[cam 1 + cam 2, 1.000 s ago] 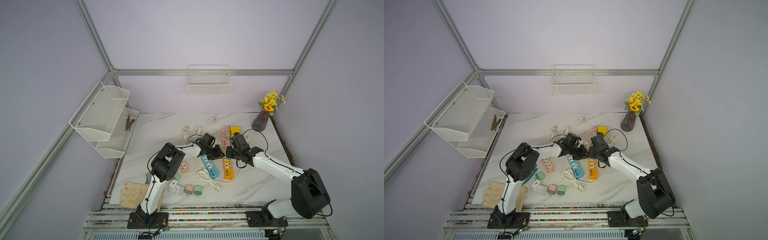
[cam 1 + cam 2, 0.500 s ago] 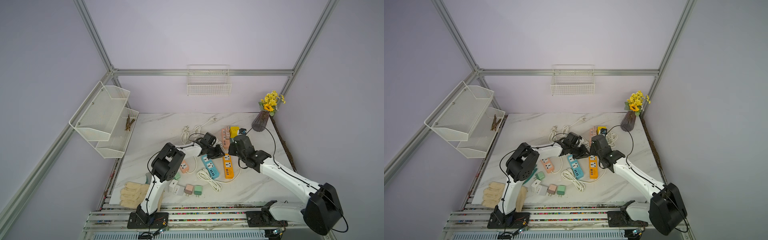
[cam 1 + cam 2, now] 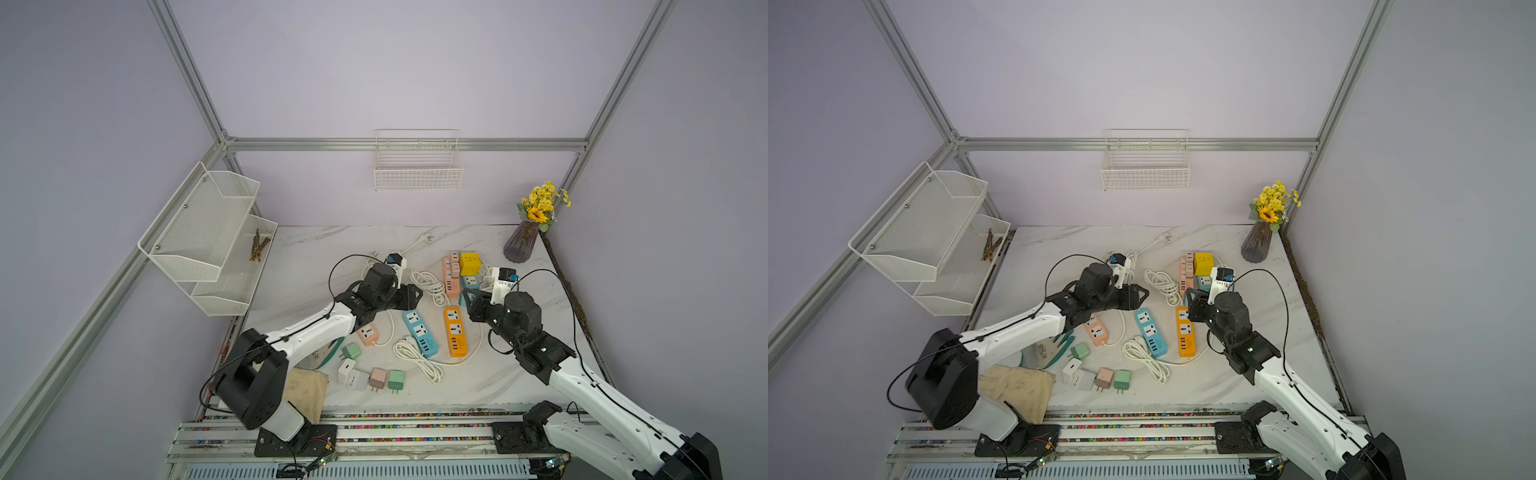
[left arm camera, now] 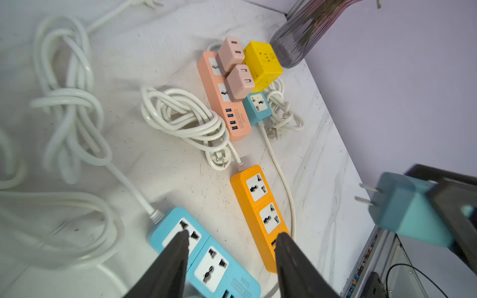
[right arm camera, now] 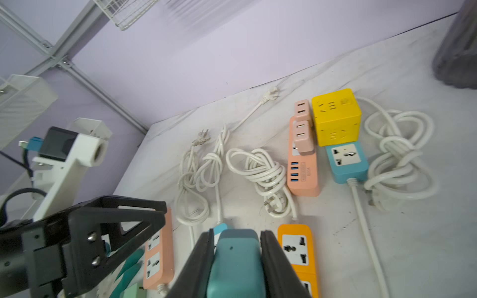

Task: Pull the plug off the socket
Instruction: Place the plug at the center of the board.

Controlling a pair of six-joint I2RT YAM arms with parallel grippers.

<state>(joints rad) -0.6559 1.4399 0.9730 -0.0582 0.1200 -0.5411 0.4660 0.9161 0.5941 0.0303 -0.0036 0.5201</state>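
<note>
Plug (image 5: 236, 260), teal, clamped in right gripper (image 5: 237, 233), prongs bare, up in the air above table, beside orange strip (image 4: 260, 211). Left gripper (image 4: 232, 236) spread apart over blue strip, not touching it.

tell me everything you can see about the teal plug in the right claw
The teal plug is a small boxy charger block of smooth matte plastic with rounded edges. The right claw is shut on its two sides. In the left wrist view its two flat metal prongs stick out bare, in no socket. Nothing else touches it.
</note>
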